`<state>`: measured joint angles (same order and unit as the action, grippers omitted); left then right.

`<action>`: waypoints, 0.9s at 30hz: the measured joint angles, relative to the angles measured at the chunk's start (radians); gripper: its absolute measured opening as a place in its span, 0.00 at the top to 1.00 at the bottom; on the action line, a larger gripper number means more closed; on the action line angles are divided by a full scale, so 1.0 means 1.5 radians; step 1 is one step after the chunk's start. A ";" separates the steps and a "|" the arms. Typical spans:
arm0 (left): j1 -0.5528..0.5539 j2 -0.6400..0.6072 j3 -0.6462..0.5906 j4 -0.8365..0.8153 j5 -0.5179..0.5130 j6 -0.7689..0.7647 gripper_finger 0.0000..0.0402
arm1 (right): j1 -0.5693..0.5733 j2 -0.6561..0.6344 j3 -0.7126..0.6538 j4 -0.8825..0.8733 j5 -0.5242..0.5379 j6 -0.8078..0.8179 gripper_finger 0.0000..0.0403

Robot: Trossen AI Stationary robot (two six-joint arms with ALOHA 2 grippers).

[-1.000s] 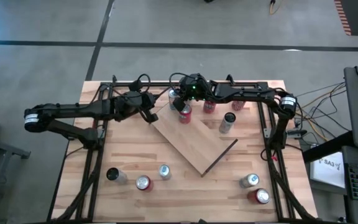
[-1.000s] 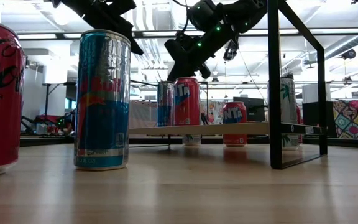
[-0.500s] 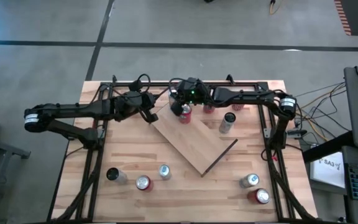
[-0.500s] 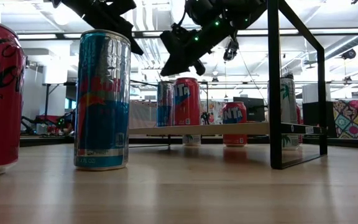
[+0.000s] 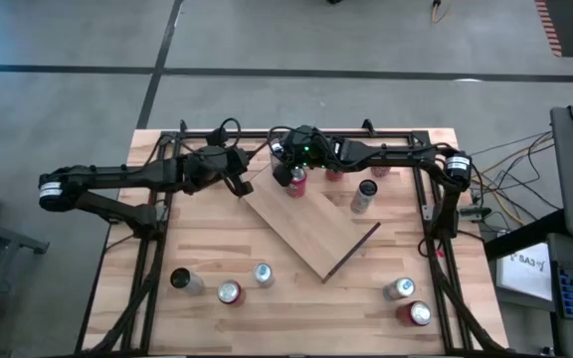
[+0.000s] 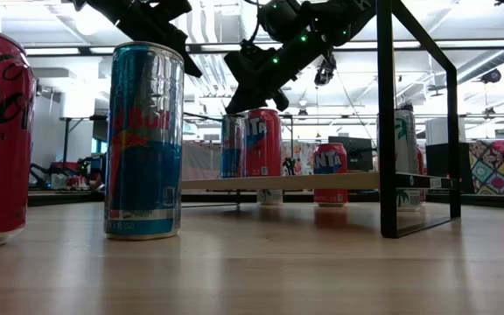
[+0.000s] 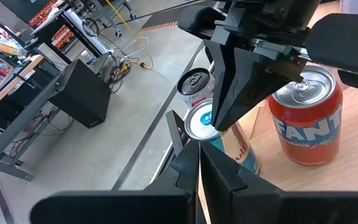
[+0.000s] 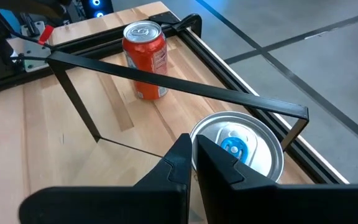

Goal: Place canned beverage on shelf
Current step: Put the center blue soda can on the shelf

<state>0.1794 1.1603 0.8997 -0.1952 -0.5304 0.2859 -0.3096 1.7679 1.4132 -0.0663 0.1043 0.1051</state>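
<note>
You had both arms reaching in from the sides over the far part of the bench (image 5: pixel 207 259). Your right end effector (image 5: pixel 285 167) hung just above a blue slim can (image 7: pixel 213 124) with its fingers pressed together and nothing between them; the right wrist view looked straight down past them onto that can's silver lid (image 8: pixel 238 149). In the low view the same end effector (image 6: pixel 245 92) sat just over the tops of the blue can (image 6: pixel 233 144) and the orange Fanta can (image 6: pixel 263 143), touching neither as far as you could see. Your left end effector (image 5: pixel 244 186) waited near the shelf's far corner, also pinched closed and empty.

The shelf (image 5: pixel 311 234) lay skewed across the middle of the bench, one corner pointing at the far edge. The orange Fanta can (image 5: pixel 296 182) stood upright on that far corner of the shelf, and the blue can stood just beside it; whether it stood on the board or on the bench behind it you could not tell. Another red can (image 5: pixel 335 171) and a silver can (image 5: pixel 365 194) stood on the bench off the shelf's right-hand side.

Along the near edge of the bench stood three cans toward the left corner (image 5: pixel 229 291) and two toward the right corner (image 5: pixel 406 301)
</note>
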 joint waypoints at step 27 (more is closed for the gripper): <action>0.000 0.000 0.000 0.000 0.000 0.000 1.00 | 0.000 -0.017 0.009 -0.058 -0.005 -0.019 0.97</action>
<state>0.1791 1.1603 0.8997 -0.1959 -0.5304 0.2859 -0.3096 1.7428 1.4269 -0.1527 0.0975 0.0767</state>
